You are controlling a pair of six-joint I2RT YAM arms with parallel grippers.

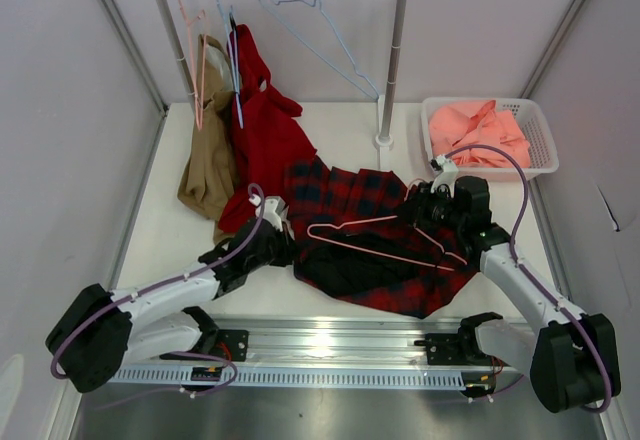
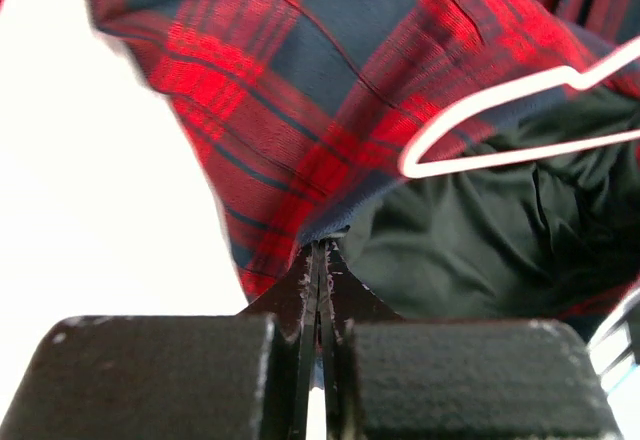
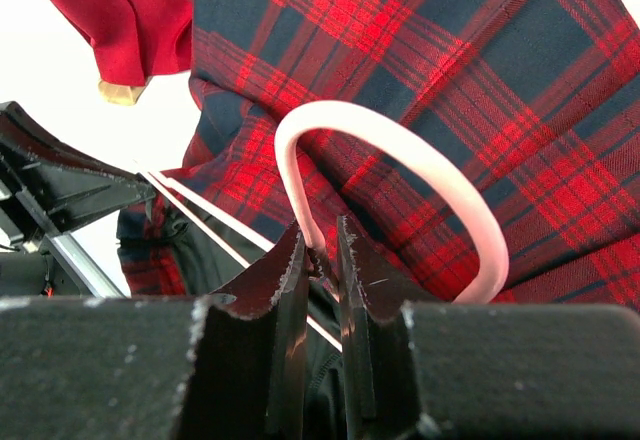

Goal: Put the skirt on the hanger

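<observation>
The skirt (image 1: pixel 385 260) lies spread near the middle of the bench's (image 1: pixel 160 230) front edge, the hanger (image 1: pixel 375 235) resting on it. The left gripper (image 2: pixel 318 250) is clenched on the skirt's rim, and the right gripper (image 3: pixel 320 245) clamps the hanger below its hook. The step likely calls for lifting the rim open and sliding the hanger's arm inside.

We see bright, even light, and the white table (image 2: pixel 100 210) looks washed out. The metal rail (image 1: pixel 330 345) shines, and the hanger (image 2: pixel 408 163) looks fuzzy up close.
</observation>
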